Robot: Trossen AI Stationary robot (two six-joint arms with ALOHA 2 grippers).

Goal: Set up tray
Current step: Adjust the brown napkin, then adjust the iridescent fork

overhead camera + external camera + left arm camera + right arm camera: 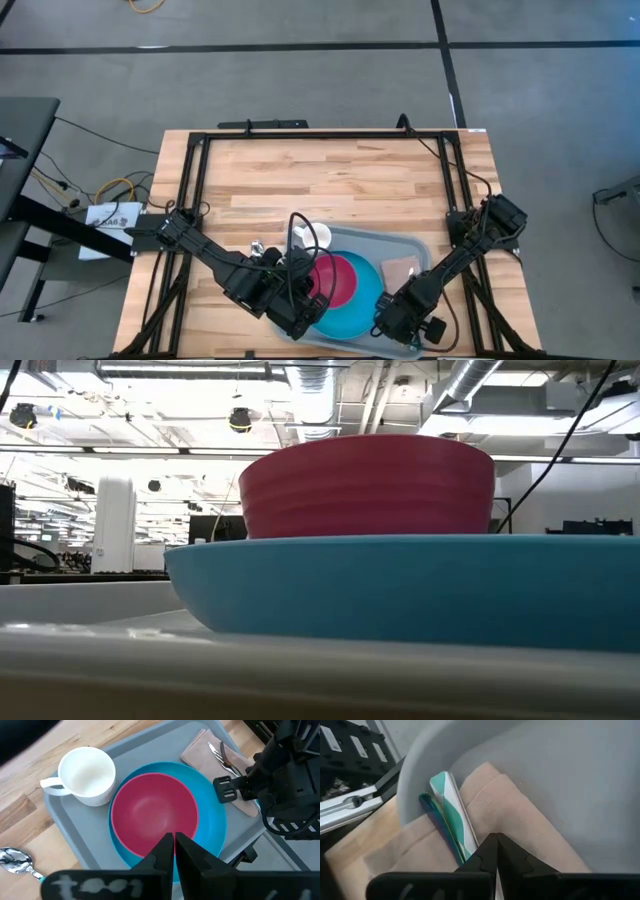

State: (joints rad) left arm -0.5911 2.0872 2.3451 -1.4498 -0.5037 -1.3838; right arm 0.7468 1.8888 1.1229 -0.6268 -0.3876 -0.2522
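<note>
A grey tray (pixel 412 243) at the table's near edge holds a red bowl (pixel 152 815) on a blue plate (pixel 212 827), just beyond the clenched, empty left gripper (pixel 174 840), while the right gripper (pixel 496 839), also clenched and empty, is down at a beige napkin (pixel 515 815) with cutlery (pixel 451 815).

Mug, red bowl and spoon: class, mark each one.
mug (pixel 87 770), left wrist view, inside of the cup
red bowl (pixel 152 815), left wrist view, inner bottom
spoon (pixel 15 859), left wrist view, shiny bowl end
</note>
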